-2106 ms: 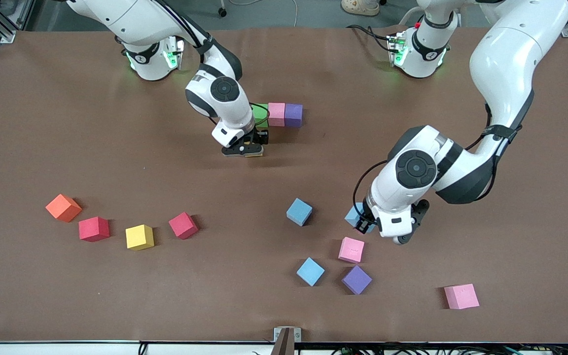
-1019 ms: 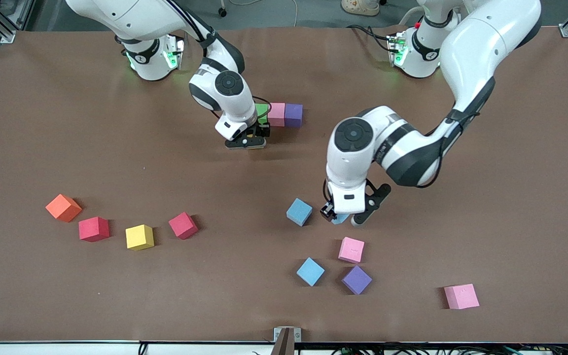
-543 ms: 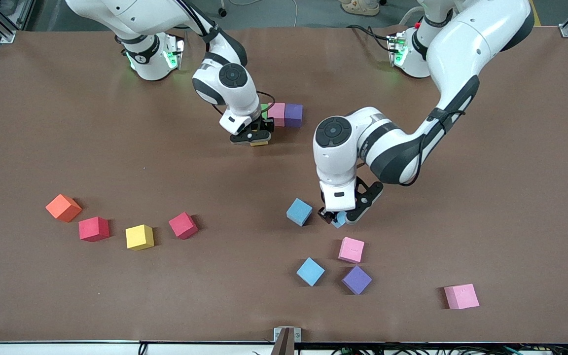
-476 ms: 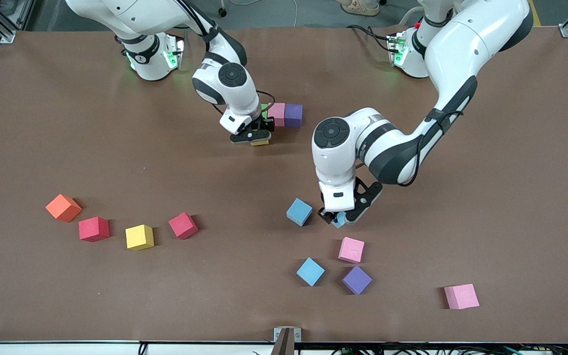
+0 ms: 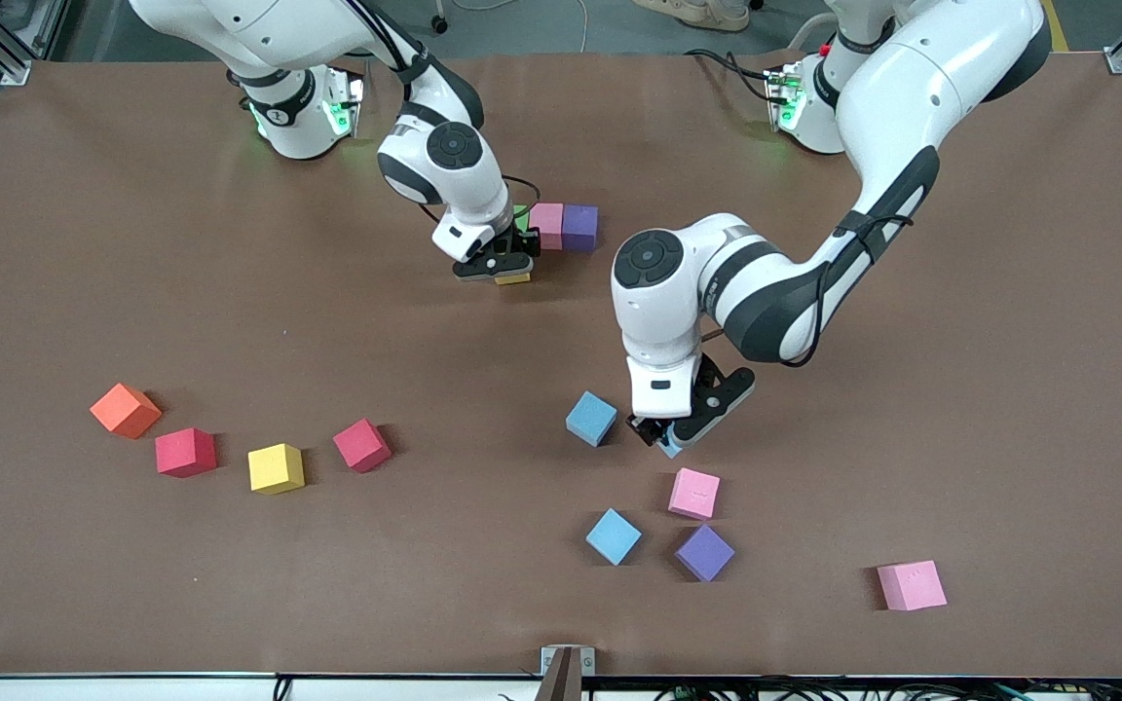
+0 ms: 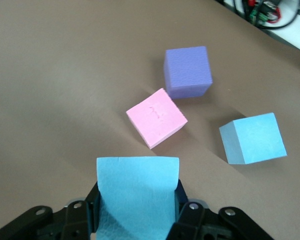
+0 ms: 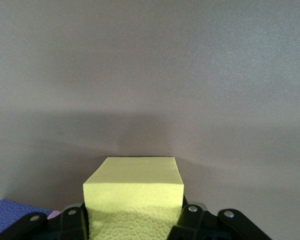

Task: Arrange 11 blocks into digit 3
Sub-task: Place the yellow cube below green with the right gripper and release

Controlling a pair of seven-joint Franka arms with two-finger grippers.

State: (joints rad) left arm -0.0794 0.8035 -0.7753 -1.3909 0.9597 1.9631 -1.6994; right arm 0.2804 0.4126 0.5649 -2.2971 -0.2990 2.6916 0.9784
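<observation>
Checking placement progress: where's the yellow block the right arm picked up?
The yellow block is clamped in the right gripper, just beside the green block of the green-pink-purple row, on the front camera's side.

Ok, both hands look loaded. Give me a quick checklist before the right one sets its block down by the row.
1. Right hand shut on the yellow block: ok.
2. Yellow block sits beside the green block of the green, pink, purple row, on the side nearer the front camera: ok.
3. Yellow block square and flush with the green block: cannot tell, the hand hides the joint.
4. Left hand shut on a light blue block: ok.
5. Left hand apart from the row, over the loose blocks: ok.
6. Orange block unused, at the right arm's end: ok.
</observation>
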